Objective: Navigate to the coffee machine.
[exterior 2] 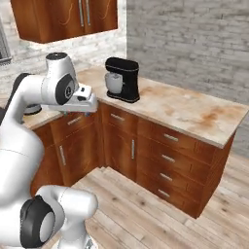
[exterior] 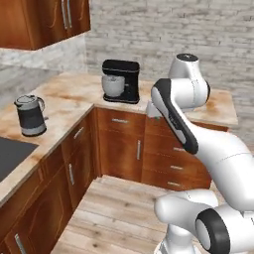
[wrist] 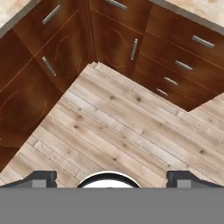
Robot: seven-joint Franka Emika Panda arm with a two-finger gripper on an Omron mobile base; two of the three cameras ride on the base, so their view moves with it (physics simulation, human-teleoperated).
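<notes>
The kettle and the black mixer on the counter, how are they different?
The kettle is a small dark grey pot with a lid and side handle; the mixer is bigger, black, with a silver bowl under its head. The kettle stands on the left counter run, the mixer in the corner. Both stand upright on the counter.

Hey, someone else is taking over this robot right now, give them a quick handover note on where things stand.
Gripper: open, holding nothing, pointing down at the wooden floor in front of the corner cabinets.
On the counter: a black stand mixer with a metal bowl sits near the inner corner; a dark kettle stands on the left run, next to a dark cooktop.
The coffee machine is not among the things on this stretch of counter.
Done: the base faces the corner.
Left: find the coffee machine and drive up to it.
</notes>
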